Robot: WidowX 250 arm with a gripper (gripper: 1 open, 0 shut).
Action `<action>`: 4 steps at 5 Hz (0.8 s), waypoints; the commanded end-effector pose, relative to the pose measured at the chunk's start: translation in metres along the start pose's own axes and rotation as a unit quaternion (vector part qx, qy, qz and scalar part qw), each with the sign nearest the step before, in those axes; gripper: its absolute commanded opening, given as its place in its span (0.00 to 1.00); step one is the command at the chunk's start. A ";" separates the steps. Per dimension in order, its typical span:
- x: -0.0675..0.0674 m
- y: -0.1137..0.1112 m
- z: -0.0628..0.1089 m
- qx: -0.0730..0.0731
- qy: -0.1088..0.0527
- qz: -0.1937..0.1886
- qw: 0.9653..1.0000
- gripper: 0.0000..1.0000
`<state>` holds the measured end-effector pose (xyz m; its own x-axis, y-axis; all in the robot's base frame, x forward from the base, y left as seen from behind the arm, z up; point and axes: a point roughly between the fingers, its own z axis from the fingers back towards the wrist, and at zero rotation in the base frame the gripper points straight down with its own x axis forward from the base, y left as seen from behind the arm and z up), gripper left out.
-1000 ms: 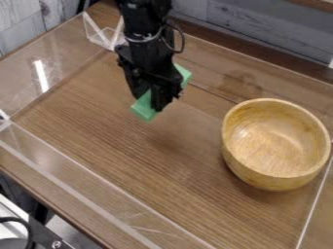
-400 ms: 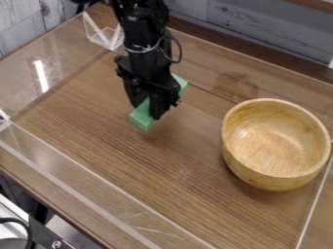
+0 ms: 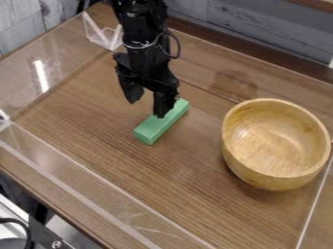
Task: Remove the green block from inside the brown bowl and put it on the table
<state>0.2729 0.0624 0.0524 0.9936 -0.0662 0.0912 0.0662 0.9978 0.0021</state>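
The green block [image 3: 160,123] lies flat on the table [image 3: 92,146], left of the brown bowl [image 3: 275,143], which holds nothing. My gripper [image 3: 147,96] hangs just above the block's far end, pointing down. Its black fingers stand apart, open, with nothing between them. The block rests free of the fingers, slanting from near left to far right.
Low clear plastic walls [image 3: 78,175] edge the tabletop along the front and left. A grey plank wall [image 3: 260,24] runs behind the table. A white cable loops beside the arm [image 3: 136,29] at the back.
The gripper was shut on the green block and holding it just above the table. Now the jaws have opened and the block lies released on the tabletop.
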 end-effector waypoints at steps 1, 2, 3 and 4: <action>0.016 0.007 0.028 0.001 -0.026 0.011 1.000 1.00; 0.021 0.008 0.054 -0.011 -0.033 0.017 0.999 1.00; 0.024 0.005 0.081 -0.021 -0.047 0.020 0.998 1.00; 0.023 0.001 0.097 -0.027 -0.055 0.020 0.998 1.00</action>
<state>0.2817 0.0588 0.1300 0.9915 -0.0260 0.1279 0.0363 0.9962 -0.0796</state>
